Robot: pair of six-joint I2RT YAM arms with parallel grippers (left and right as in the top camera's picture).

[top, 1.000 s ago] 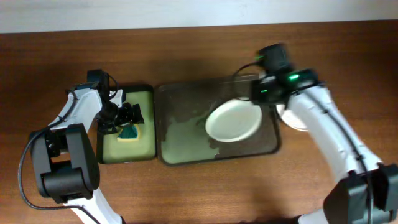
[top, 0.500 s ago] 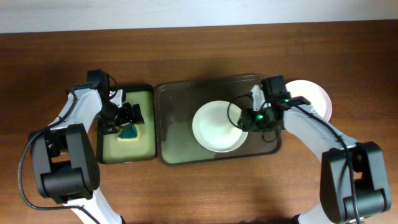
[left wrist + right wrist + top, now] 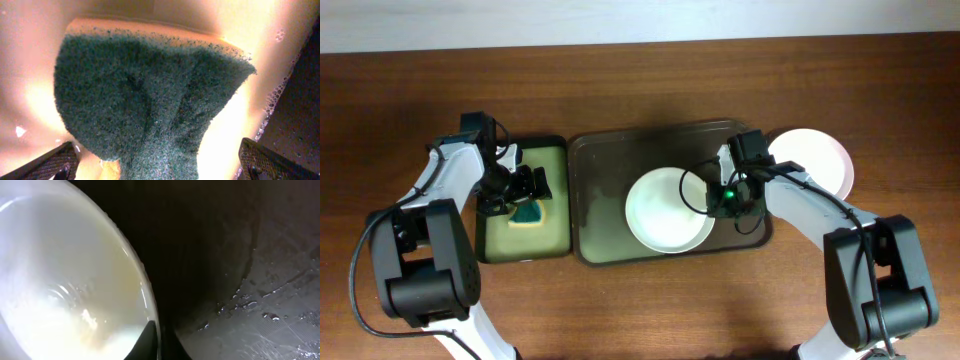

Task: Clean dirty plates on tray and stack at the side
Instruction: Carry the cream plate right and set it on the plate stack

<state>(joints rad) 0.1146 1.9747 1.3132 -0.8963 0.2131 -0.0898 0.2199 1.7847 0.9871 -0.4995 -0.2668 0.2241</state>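
Observation:
One white plate [image 3: 665, 210] lies flat on the dark brown tray [image 3: 610, 160], near its middle. My right gripper [image 3: 725, 198] is shut on that plate's right rim; in the right wrist view the rim [image 3: 65, 270] runs between my jaws [image 3: 160, 345] above the wet tray floor [image 3: 250, 280]. Another white plate [image 3: 815, 160] sits on the table just right of the tray; whether more lie under it I cannot tell. My left gripper [image 3: 525, 190] is open over a green and yellow sponge [image 3: 527, 214], its fingers [image 3: 160, 167] straddling the sponge [image 3: 145, 95].
A smaller dark tray with a pale yellow-green inside [image 3: 555, 235] stands left of the big tray and holds the sponge. The big tray's floor is wet with soapy film on its left half. Bare wooden table surrounds both trays.
My right gripper has brought the plate down and to the left, from tilted above the tray's right part to lying flat on the tray. The left arm has not moved.

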